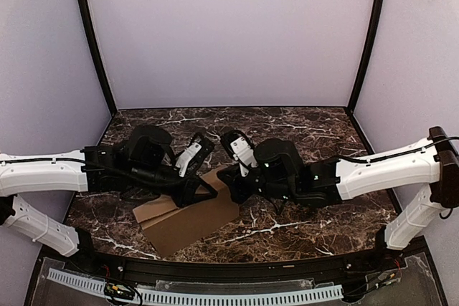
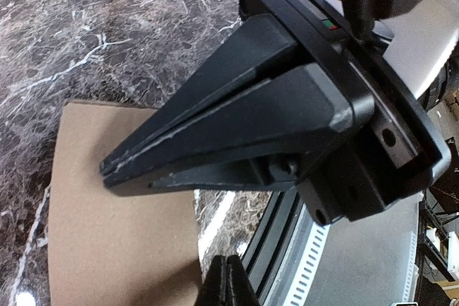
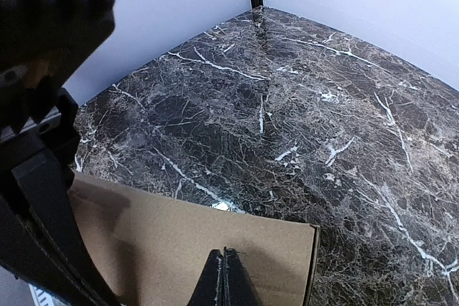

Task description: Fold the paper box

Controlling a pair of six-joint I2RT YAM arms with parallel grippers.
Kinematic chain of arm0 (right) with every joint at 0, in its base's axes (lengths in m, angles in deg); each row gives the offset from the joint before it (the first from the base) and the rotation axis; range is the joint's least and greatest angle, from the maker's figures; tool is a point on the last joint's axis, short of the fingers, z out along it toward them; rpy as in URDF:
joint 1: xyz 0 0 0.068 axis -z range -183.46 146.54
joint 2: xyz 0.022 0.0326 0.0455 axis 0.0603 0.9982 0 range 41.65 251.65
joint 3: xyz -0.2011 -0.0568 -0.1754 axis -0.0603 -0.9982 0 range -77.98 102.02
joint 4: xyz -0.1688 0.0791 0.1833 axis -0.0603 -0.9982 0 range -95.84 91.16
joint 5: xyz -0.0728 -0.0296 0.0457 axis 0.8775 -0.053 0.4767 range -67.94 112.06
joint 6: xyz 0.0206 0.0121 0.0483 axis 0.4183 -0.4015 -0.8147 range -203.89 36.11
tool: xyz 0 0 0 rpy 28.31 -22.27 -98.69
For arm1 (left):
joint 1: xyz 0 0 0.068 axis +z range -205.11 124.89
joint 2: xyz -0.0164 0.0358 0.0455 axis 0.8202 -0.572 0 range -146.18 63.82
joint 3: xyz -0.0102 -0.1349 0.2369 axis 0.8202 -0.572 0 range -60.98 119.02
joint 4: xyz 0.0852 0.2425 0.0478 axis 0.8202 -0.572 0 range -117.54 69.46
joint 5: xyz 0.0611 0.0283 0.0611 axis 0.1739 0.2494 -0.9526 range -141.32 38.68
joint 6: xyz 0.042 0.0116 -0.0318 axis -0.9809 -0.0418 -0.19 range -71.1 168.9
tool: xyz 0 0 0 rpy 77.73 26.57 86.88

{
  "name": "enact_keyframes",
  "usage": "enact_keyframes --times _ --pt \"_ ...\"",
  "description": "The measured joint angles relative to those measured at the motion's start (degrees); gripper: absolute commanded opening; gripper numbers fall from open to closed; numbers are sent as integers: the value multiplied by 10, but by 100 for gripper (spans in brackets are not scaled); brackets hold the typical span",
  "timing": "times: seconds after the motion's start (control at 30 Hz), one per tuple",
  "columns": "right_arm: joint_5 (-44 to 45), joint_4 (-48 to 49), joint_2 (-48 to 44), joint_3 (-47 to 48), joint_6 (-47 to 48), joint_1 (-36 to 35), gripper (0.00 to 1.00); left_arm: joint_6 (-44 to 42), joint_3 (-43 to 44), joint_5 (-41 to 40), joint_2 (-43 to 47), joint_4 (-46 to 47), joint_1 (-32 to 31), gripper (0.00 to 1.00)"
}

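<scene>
Both tools are fully closed with nothing between their fingers. The left tool (image 1: 209, 193) and the right tool (image 1: 229, 177) meet nose to nose near the middle of the scene, tips close together over the cardboard.

Largest is the dark marbled surface (image 1: 308, 130), which fills the floor of the enclosure. Next come the two white arms, reaching in from either side and bent so the wrists sit well above the surface. That posture looks better suited to pushing or pinning the box than to lifting it.

The paper box (image 1: 188, 221) is already folded into a box shape, its top not fully closed, a little left of centre and toward the near edge. It is turned at an angle, with one corner pointing at the arm bases, and its far edge sits right under the two tools. A top flap looks slightly raised, and I judge the folding is well under way.

Smallest are the tips. In the left wrist view the right tool hangs over a corner of the box with its jaws pressed together. The left tool's own tips show as a thin closed wedge at the bottom. Whether either tip touches the cardboard cannot be told. Closed tips probably serve as a blunt point for pressing along a crease or nudging an edge.
</scene>
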Motion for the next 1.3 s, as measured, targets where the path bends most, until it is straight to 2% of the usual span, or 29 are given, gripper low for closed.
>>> enact_keyframes --times 0.13,0.3,0.7,0.87,1.1,1.3 --pt "-2 4 2 0 -1 -2 0 2 17 -45 33 -92 0 1" --pt "0 5 6 3 -1 -2 0 27 3 -101 134 -193 0 1" --pt "20 -16 16 23 -3 -3 0 112 -38 -238 352 -353 1 1" --pt "24 -23 19 29 -3 -3 0 145 -48 -280 405 -384 1 1" --pt "24 -29 19 32 -3 -3 0 180 -70 -289 409 -393 1 1" --pt "28 -32 19 32 -3 -3 0 216 -117 -281 399 -321 4 1"
